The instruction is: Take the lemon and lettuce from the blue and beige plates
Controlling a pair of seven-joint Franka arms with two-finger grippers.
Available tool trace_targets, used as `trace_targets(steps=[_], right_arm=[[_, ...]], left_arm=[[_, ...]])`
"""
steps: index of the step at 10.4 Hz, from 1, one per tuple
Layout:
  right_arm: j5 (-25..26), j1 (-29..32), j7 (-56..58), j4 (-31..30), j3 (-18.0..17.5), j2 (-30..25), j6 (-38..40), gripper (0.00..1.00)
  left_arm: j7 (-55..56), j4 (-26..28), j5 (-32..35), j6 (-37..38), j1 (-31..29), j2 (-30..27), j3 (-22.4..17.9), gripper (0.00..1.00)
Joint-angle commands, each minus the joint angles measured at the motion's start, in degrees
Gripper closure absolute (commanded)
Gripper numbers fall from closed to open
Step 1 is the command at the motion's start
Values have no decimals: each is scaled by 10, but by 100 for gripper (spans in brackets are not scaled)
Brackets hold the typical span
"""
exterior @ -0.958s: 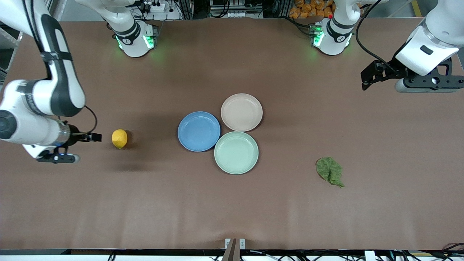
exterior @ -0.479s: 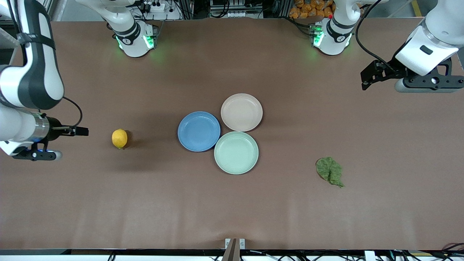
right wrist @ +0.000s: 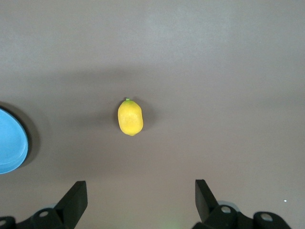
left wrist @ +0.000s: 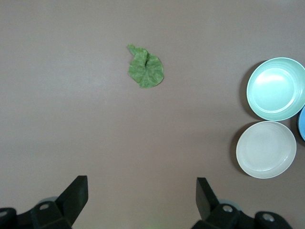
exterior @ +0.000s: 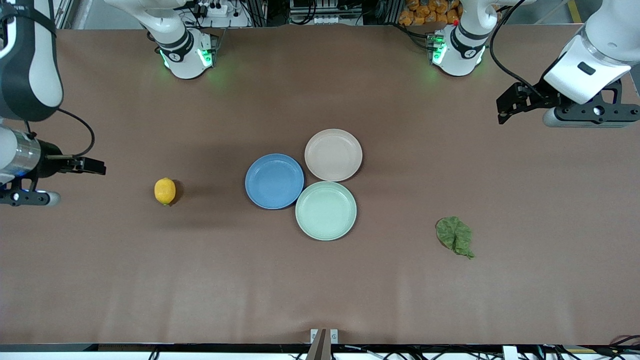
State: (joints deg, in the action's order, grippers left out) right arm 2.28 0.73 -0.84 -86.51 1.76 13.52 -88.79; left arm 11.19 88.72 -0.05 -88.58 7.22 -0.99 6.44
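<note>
Lemon (exterior: 165, 191) lies bare on the worktop (exterior: 320, 290) toward the right arm's end, well apart from the blue plate (exterior: 274, 181); lettuce (exterior: 454, 236) lies flat on the worktop toward the left arm's end, nearer the front camera than the three plates. Blue plate, beige plate (exterior: 333, 154) and mint-green plate (exterior: 326, 210) sit clustered mid-worktop, rims touching or nearly so, all holding nothing. So the two items are off their plates, and the job looks finished or close to it.

Right claw (exterior: 92, 166) hangs released and empty over the worktop's end near the lemon. Left claw (exterior: 510, 106) hangs released and empty over the other end, well apart from the lettuce.

Judging from this, the step in hand is clearing away: each arm should go up and out without sweeping low across its item, since the lemon would roll at a nudge and the leaf would slide.

The right wrist view shows the lemon (right wrist: 130, 117) centred ahead of the spread fingers (right wrist: 74, 200), with an edge of the blue plate (right wrist: 10, 143), but no lettuce. The left wrist view shows the lettuce (left wrist: 146, 69) with its crinkles and stem, but no lemon. Only the front view gives both
</note>
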Motion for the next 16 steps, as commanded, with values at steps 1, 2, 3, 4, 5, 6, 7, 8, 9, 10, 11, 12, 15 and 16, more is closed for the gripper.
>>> trace_targets(steps=[1,2,3,4,5,6,7,8,9,10,11,12,15,16], right_arm=[[-3,7,-7,37,-7,-2,27,0],[-3,7,-5,48,-8,-2,28,0],[-3,7,-5,56,-10,-3,44,0],[-4,7,-5,78,-10,-3,64,0],[-4,8,-4,100,-9,-3,86,0],[-3,8,-4,113,-9,-3,110,0],[-4,8,-4,123,-8,-3,128,0],[-5,7,-3,129,-9,-3,142,0],[-6,7,-3,129,-10,-10,157,0],[-6,6,-3,128,-9,-16,156,0],[-6,5,-2,123,-9,-21,155,0],[-6,5,-2,122,-9,-23,155,0],[-6,5,-1,99,-8,-36,144,0],[-6,5,-1,76,-8,-49,133,0]], left_arm=[[-11,-2,-7,10,-5,-5,3,0],[-11,-2,-7,10,-5,-5,3,0],[-11,-2,-7,10,-5,-5,3,0],[-11,-2,-7,10,-5,-5,3,0],[-10,-2,-7,10,-5,-5,4,0],[-10,-2,-7,10,-5,-5,4,0],[-11,-2,-7,10,-5,-5,4,0],[-11,-2,-7,10,-5,-5,4,0],[-11,-2,-7,10,-5,-5,4,0],[-11,-2,-7,10,-5,-5,4,0],[-11,-2,-7,10,-6,-5,3,0],[-11,-2,-7,10,-6,-5,4,0],[-11,-2,-7,10,-6,-5,4,0],[-11,-2,-7,10,-6,-5,3,0]])
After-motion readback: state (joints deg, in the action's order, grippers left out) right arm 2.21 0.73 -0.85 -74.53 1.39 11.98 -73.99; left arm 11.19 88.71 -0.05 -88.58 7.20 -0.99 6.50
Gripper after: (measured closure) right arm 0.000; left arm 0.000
